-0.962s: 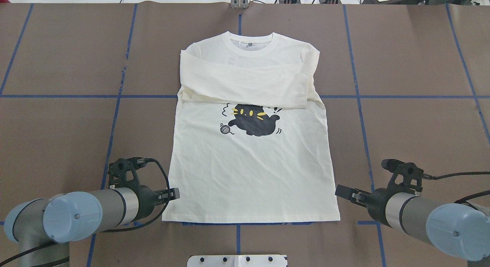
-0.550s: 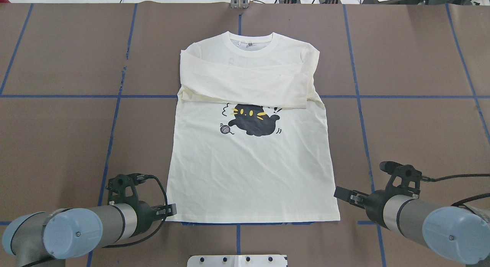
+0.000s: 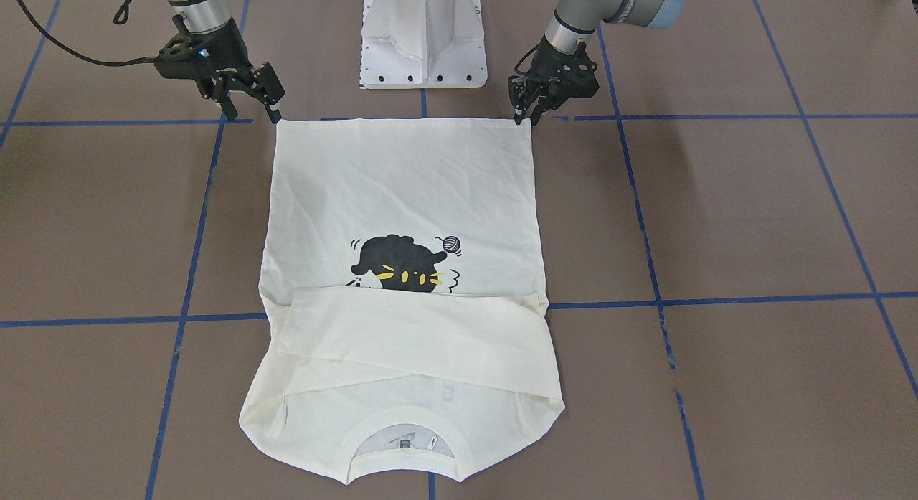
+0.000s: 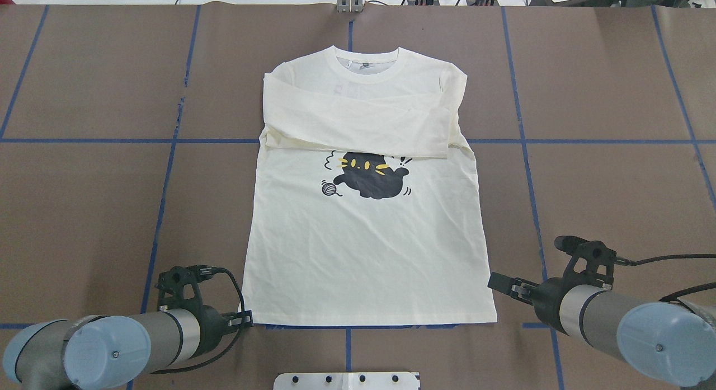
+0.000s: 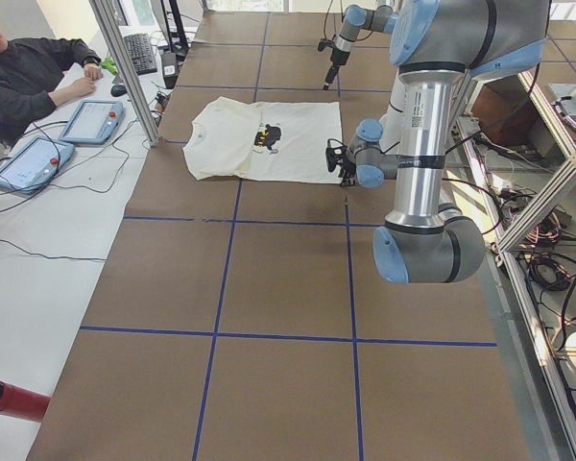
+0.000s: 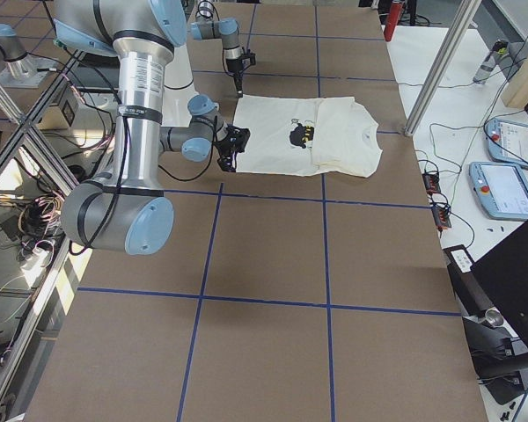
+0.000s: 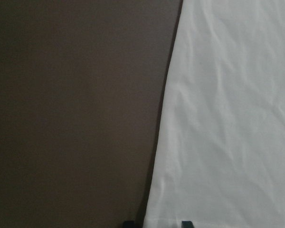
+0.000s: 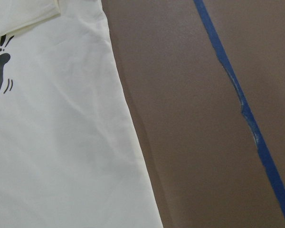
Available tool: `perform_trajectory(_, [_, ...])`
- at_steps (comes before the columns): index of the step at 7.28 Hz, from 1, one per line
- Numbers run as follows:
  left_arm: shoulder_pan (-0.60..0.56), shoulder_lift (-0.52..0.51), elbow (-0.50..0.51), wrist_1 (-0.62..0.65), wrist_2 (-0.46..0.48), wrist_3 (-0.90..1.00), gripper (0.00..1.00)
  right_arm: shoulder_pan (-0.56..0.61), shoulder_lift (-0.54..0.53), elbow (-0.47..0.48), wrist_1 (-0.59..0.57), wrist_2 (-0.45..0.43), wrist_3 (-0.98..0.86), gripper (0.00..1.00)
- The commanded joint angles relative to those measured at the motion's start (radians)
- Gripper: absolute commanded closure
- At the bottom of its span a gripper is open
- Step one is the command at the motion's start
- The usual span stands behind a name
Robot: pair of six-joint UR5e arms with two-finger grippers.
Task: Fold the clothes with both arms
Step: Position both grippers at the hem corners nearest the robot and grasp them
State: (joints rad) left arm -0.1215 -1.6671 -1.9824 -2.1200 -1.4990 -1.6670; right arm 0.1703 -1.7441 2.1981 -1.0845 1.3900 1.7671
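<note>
The cream long-sleeved shirt (image 4: 363,255) lies flat on the brown table, cat print (image 4: 369,174) up and both sleeves (image 4: 358,118) folded across the chest. Its collar points away from the robot. My left gripper (image 4: 246,321) (image 3: 526,115) is low at the hem's left corner, open. In the left wrist view its fingertips (image 7: 128,223) straddle that corner of the shirt (image 7: 228,118). My right gripper (image 4: 499,283) (image 3: 251,109) hovers open just outside the hem's right corner, holding nothing. The right wrist view shows only the shirt's side edge (image 8: 128,123), not the fingers.
The white pedestal base (image 3: 423,34) stands just behind the hem. Blue tape lines (image 4: 162,200) grid the brown table cover. A person (image 5: 29,72) sits at a side desk with tablets (image 5: 91,120) beyond the table's far end.
My left gripper has moved back toward the robot and down along the shirt's left edge to the hem corner. The right gripper has barely shifted. The shirt has not moved.
</note>
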Motion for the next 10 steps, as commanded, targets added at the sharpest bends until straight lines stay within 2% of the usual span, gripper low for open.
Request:
perform_trajectory(1, [0.002,0.000,-0.001,0.000,-0.001,-0.011,0.98,0.000,0.000,-0.001,0.000,0.000,-0.002,0.00])
perform_trajectory(6, [0.002,0.003,-0.001,0.005,0.000,-0.011,1.00,-0.002,0.000,-0.001,-0.002,0.000,0.002,0.00])
perform_trajectory(8, [0.002,-0.005,-0.001,0.003,0.016,-0.013,1.00,-0.021,0.002,-0.004,-0.002,-0.003,0.085,0.12])
perform_trajectory(9, [0.002,-0.008,-0.010,0.003,0.041,-0.013,1.00,-0.055,0.008,-0.006,-0.003,-0.043,0.151,0.21])
perform_trajectory(10, [0.000,-0.005,-0.021,0.003,0.046,-0.011,1.00,-0.070,0.046,-0.029,-0.015,-0.055,0.181,0.23])
